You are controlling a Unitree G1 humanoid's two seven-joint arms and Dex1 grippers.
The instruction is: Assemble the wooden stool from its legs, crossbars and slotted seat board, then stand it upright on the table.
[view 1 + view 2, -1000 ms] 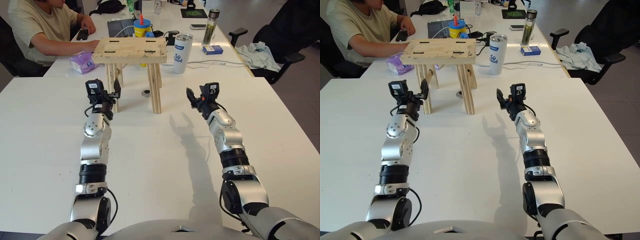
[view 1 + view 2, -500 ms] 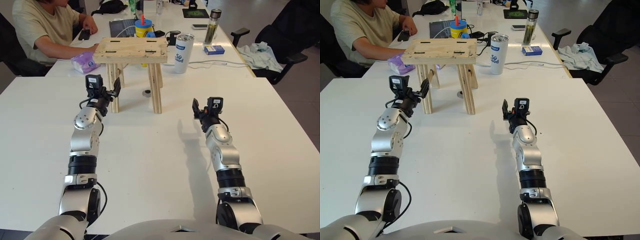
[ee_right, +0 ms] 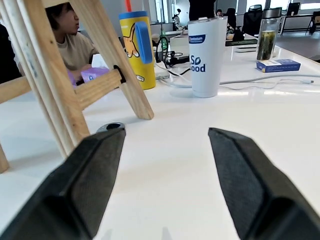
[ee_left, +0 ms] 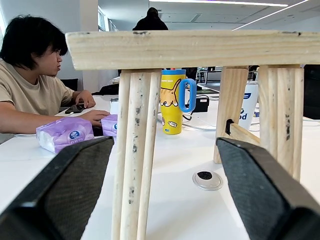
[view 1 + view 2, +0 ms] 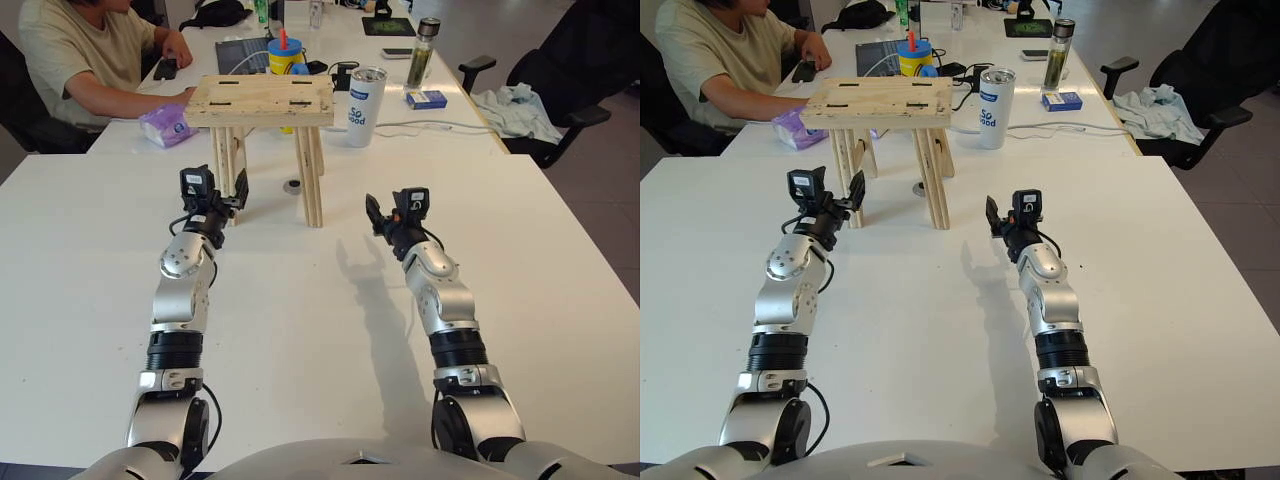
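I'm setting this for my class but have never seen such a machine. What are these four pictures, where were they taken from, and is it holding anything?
It is a humanoid robot with two arms, each ending in a two-finger gripper. The two wide pictures come from cameras in its head, looking down over the arms. The two close ones come from a camera on each wrist; the dark wedges are fingers. On the white table a wooden stool stands upright. The left gripper is near a front leg, the right gripper off to the side. Both are open and empty. A tumbler and a mug stand behind.
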